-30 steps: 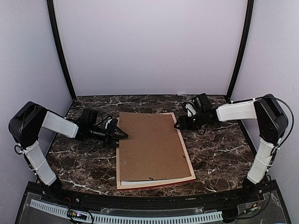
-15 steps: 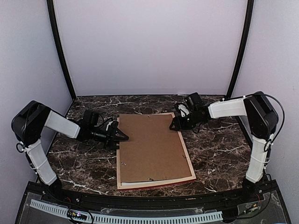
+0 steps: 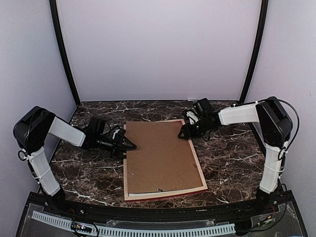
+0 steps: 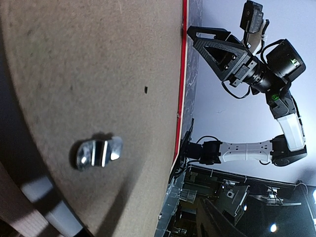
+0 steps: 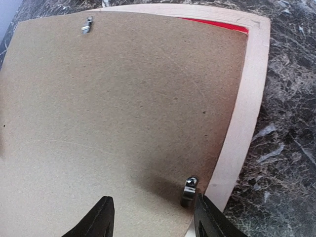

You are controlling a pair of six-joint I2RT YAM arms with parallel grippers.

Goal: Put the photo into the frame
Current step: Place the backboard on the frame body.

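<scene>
The frame (image 3: 202,178) lies face down on the marble table, pale wood back up, with its red face showing as a thin line along the near edge. The brown backing board (image 3: 160,155) lies in it and hides the photo. My right gripper (image 3: 183,133) is open at the far right corner, its fingers (image 5: 104,218) low over the board on either side of a small metal clip (image 5: 189,190). My left gripper (image 3: 131,146) sits at the frame's left edge. Its fingertips show at the bottom edge of the left wrist view, which shows the board and another clip (image 4: 98,152).
Dark marble table (image 3: 232,158) with pale walls on three sides and black posts at the back corners. A thin pale strip (image 3: 143,193) shows under the board's near edge. More metal clips sit on the board at the far edge (image 5: 87,24) and the near edge (image 3: 159,188).
My right gripper has moved a little left and away, onto the frame's far right corner. My left gripper has barely shifted along the left edge. The board has slid slightly toward the near edge, and the frame has barely moved.
</scene>
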